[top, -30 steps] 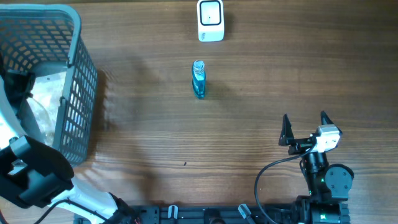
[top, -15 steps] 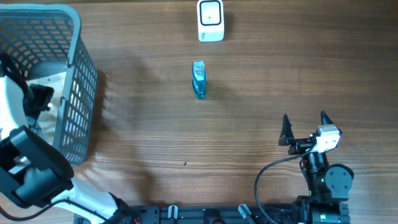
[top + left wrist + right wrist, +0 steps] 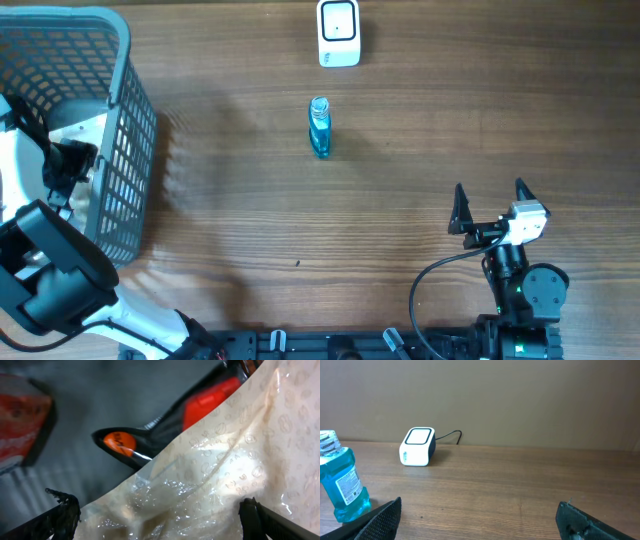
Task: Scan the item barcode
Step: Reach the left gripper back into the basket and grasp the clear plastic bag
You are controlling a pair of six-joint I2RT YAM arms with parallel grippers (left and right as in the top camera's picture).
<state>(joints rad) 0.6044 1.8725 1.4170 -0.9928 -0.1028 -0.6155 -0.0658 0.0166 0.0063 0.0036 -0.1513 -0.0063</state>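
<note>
My left gripper (image 3: 68, 165) is down inside the grey basket (image 3: 125, 150) at the table's left. In the left wrist view it (image 3: 156, 515) stands open just over a crinkled clear plastic bag (image 3: 225, 460), one finger on each side and nothing pinched. A black item with an orange disc (image 3: 120, 442) and a red patch lies under the bag. A blue bottle (image 3: 319, 128) stands mid-table, below the white scanner (image 3: 338, 33). My right gripper (image 3: 492, 205) hovers open and empty at the right; its wrist view shows the bottle (image 3: 340, 485) and scanner (image 3: 417, 446).
A red-orange package (image 3: 20, 420) lies blurred at the basket's far side in the left wrist view. The basket's mesh walls close round the left arm. A dark cable runs from the scanner toward the back wall (image 3: 451, 436).
My left gripper has moved further down and rightward inside the basket, onto the plastic bag. The right arm, bottle and scanner have not moved.
</note>
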